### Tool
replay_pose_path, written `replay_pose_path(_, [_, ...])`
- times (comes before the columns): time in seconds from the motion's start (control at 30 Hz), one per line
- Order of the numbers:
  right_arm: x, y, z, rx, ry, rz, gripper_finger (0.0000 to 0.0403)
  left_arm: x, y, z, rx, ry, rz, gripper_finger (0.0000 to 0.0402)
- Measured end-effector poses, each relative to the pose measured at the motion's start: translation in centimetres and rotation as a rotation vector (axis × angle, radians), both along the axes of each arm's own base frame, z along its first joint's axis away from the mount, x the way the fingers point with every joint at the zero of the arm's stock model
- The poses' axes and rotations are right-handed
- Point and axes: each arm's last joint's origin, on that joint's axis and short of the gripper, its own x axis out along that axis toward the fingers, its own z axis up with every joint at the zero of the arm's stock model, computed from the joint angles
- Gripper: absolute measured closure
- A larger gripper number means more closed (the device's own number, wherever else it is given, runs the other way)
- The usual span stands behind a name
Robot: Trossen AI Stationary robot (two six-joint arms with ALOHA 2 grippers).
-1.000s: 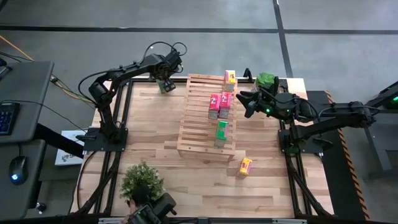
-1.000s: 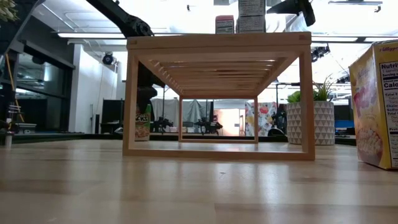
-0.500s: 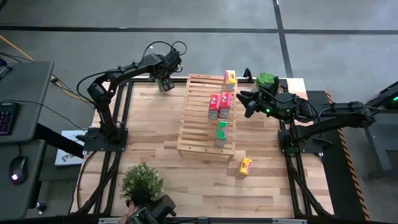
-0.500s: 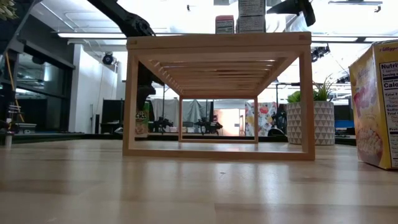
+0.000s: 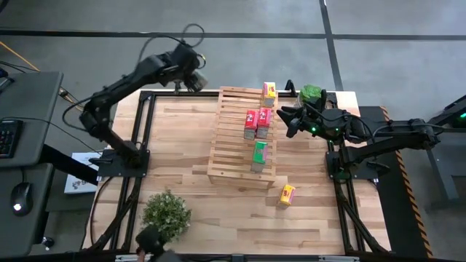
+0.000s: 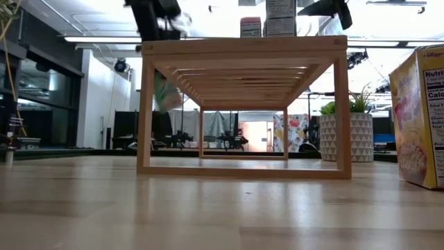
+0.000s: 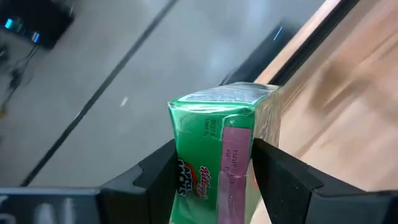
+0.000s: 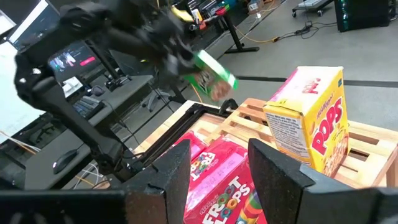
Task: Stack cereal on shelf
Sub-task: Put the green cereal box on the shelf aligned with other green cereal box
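My left gripper is raised over the table's far left corner, shut on a green cereal box, which shows blurred in the low view. The slatted wooden rack stands mid-table. On its top stand a yellow box, two pink-red boxes and a green box. Another yellow box lies on the table near the rack's right front corner. My right gripper hovers open just right of the rack, facing the pink-red boxes. My left gripper pinches the green box between its two fingers, one on each of two opposite sides. The box's end sticks out past the fingertips. The box is lifted clear of the table and hangs tilted.
A potted plant stands at the near left edge, and another in a white pot at the far right corner. Bare tabletop lies left of the rack and along the near edge. Floor and desks surround the table.
My left arm has risen and swung toward the far edge, carrying the green box. The box stood on the table behind the rack's left leg a second ago; now it is lifted clear, about level with the rack's top, and tilted. My right arm has kept still.
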Motion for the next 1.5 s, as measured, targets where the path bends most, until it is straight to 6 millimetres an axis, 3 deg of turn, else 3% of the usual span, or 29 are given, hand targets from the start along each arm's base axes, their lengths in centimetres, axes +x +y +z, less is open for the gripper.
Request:
replay_pose_path(0.27, [0.0, 0.0, 0.0, -0.001, 0.001, 0.000, 0.0249, -0.9, -6.6, 8.9, 0.092, -0.329, -0.212, 0.0216])
replay_pose_path(0.37, [0.0, 0.0, 0.0, 0.000, 0.001, 0.003, 0.0249, -1.1, -10.2, 10.9, 0.054, -0.399, -0.375, 0.0216])
replay_pose_path(0.5, [0.0, 0.0, 0.0, 0.002, 0.001, 0.010, 0.0249, -1.1, -15.0, 11.9, -0.031, -0.446, -0.630, 0.0216])
replay_pose_path(0.73, [0.0, 0.0, 0.0, 0.001, 0.002, 0.011, 0.0249, -0.3, -21.7, 11.0, -0.074, -0.311, -1.004, 0.0216])
replay_pose_path(0.93, [0.0, 0.0, -0.2, -0.004, 0.021, 0.012, 0.0249, 3.4, -25.1, 8.7, 0.036, -0.142, -1.112, 0.0216])
replay_pose_path(1.2, [-0.1, 0.0, -0.5, -0.001, 0.062, 0.012, 0.0249, 7.9, -27.0, 4.5, 0.188, 0.166, -1.164, 0.0216])
replay_pose_path(1.5, [-0.1, 0.0, -0.6, -0.001, 0.072, 0.011, 0.0249, 9.5, -27.4, 3.0, 0.218, 0.243, -1.202, 0.0211])
